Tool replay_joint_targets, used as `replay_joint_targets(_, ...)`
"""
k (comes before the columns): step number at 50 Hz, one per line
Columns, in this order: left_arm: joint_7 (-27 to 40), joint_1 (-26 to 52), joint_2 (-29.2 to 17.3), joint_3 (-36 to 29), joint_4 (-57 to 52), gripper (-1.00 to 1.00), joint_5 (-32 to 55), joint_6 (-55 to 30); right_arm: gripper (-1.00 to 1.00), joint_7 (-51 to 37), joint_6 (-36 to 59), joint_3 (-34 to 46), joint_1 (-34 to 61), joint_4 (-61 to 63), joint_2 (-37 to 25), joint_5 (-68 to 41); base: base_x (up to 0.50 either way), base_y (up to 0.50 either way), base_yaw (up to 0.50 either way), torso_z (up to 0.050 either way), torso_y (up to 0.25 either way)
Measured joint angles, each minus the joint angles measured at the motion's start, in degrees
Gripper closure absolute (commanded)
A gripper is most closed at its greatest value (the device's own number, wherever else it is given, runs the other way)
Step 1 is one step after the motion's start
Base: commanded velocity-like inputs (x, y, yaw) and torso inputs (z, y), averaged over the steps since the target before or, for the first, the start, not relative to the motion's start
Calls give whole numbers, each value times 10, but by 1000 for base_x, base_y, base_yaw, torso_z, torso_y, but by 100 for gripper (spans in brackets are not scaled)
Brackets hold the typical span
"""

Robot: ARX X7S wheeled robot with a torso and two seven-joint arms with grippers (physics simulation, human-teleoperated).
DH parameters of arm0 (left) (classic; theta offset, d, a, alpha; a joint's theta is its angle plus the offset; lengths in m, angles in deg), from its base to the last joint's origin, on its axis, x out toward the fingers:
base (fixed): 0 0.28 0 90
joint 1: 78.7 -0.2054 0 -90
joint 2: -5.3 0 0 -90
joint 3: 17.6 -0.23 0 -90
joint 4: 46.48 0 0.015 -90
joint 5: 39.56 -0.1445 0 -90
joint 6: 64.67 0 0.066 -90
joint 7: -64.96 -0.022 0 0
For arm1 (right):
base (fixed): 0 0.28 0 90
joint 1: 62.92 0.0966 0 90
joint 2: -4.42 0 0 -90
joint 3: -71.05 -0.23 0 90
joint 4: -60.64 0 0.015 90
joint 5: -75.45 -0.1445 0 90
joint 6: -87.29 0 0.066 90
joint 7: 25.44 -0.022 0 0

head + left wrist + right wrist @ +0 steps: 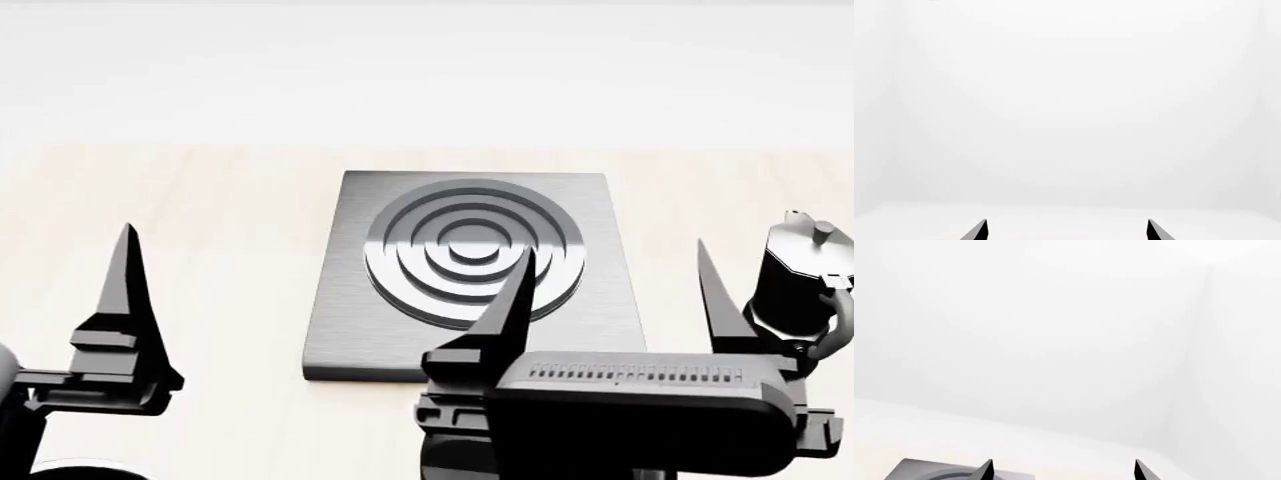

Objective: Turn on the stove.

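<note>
The stove [470, 250] is a flat square dark-grey plate with raised concentric burner rings, lying in the middle of the table in the head view. Its knob is hidden or out of view. My right gripper [614, 275] is open and empty. It hovers over the plate's near right corner with fingertips pointing away from me. The right wrist view shows its gripper [1064, 471] wide apart with a far corner of the stove [927, 471] by one tip. My left gripper [1067, 231] is open and empty, left of the stove; one of its fingers [127, 290] shows in the head view.
A black moka pot [798, 270] stands at the right edge, just right of my right gripper. The pale wooden table [200, 200] runs back to a white wall. Both wrist views mostly show white wall.
</note>
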Motion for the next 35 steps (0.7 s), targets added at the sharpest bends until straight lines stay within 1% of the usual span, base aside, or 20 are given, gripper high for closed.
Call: replay_joint_targets(35,17,2,-15,6,-54,-100,20,-16,-100,-24,23,11,21,20,0,-14,0,0,0,0,0)
